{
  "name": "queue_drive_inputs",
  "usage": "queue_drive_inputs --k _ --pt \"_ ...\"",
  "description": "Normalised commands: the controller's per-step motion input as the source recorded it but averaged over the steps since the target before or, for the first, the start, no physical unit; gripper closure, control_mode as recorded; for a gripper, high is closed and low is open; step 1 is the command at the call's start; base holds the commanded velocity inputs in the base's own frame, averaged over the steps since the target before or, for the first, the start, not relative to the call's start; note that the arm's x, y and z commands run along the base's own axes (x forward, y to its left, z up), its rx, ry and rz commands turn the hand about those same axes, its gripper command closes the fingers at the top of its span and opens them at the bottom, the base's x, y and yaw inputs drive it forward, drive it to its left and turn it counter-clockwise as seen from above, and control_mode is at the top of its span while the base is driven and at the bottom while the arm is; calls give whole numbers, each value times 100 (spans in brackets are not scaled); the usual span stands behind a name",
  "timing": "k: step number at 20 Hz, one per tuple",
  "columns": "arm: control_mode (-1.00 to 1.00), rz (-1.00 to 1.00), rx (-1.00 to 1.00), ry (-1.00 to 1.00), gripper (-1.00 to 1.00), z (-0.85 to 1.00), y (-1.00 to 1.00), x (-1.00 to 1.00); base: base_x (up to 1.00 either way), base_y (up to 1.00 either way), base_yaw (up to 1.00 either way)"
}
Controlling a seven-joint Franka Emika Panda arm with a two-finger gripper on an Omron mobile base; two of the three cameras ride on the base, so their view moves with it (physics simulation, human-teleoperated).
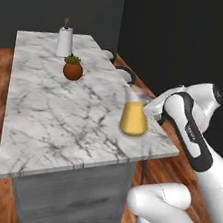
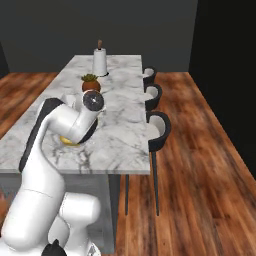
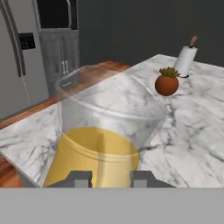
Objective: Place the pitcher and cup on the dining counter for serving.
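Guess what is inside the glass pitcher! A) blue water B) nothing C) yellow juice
C: the pitcher held above the dining counter has amber-yellow liquid filling its wide bottom part, seen also up close in the hand view.

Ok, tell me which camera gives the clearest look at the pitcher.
The left base view: the whole pitcher is held above the dining counter near its edge, neck and amber liquid both visible. The hand view shows it close up, cropped at the bottom. In the right base view the arm hides most of it, leaving a yellow sliver.
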Motion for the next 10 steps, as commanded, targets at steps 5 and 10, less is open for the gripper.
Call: queue_drive_inputs --k 5,10 --pt "-100 26 0 22 100 -16 22 96 0 0 0" --pt "-100 8 0 -4 100 -24 24 53 0 0 0"
